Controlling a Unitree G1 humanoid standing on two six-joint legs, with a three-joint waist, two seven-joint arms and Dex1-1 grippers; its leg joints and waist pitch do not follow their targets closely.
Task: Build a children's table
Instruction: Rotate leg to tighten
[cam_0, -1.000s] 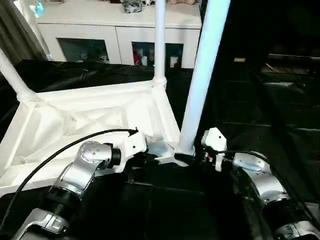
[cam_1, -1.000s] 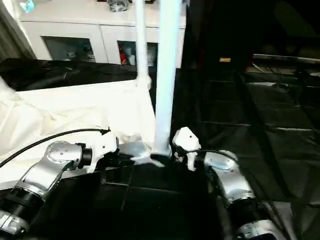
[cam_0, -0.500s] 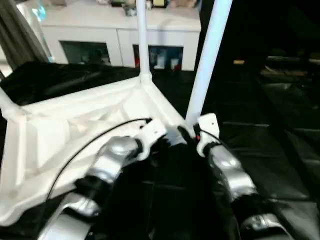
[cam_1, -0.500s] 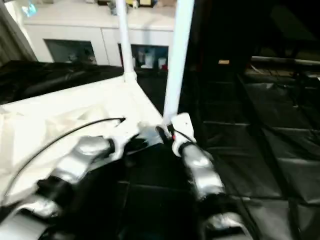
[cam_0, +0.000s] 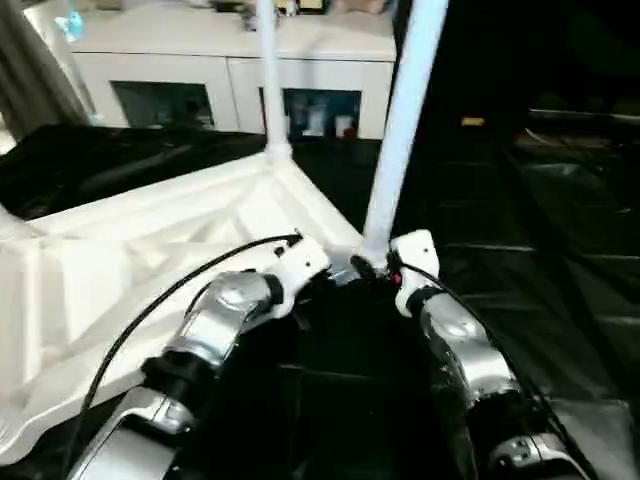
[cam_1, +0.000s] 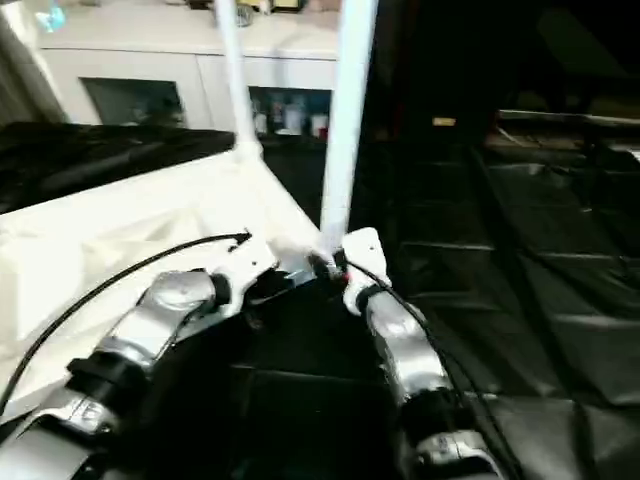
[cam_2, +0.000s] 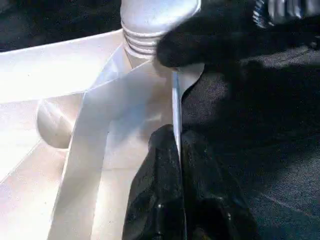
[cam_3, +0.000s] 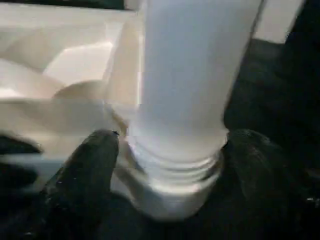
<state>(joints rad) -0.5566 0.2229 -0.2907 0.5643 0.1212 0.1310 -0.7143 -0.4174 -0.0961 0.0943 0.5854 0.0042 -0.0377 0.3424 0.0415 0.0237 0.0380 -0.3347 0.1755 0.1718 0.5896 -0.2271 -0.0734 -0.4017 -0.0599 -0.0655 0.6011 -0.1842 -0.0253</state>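
The white table top (cam_0: 130, 250) lies upside down on the black sheet. Two white legs stand up from its sockets: a far leg (cam_0: 266, 70) and a near leg (cam_0: 400, 110) at the corner closest to my grippers. My left gripper (cam_0: 335, 275) is shut on the top's thin rim (cam_2: 176, 100) just beside that corner, one black finger (cam_2: 155, 195) on each face. My right gripper (cam_3: 172, 150) is shut on the near leg's ribbed end (cam_3: 175, 170), where it enters the socket, with a finger (cam_3: 87, 170) on either side.
A white glass-door cabinet (cam_0: 200, 70) runs along the back. The big black-sheeted table (cam_0: 560, 250) stretches out to the right of the corner. A grey curtain (cam_0: 30, 70) hangs at the far left. A black cable (cam_0: 120, 340) loops over my left forearm.
The camera has shifted. Both forearms now point more forward, and the table top has turned a little, with the held corner swung farther from me. Both grips are unchanged.
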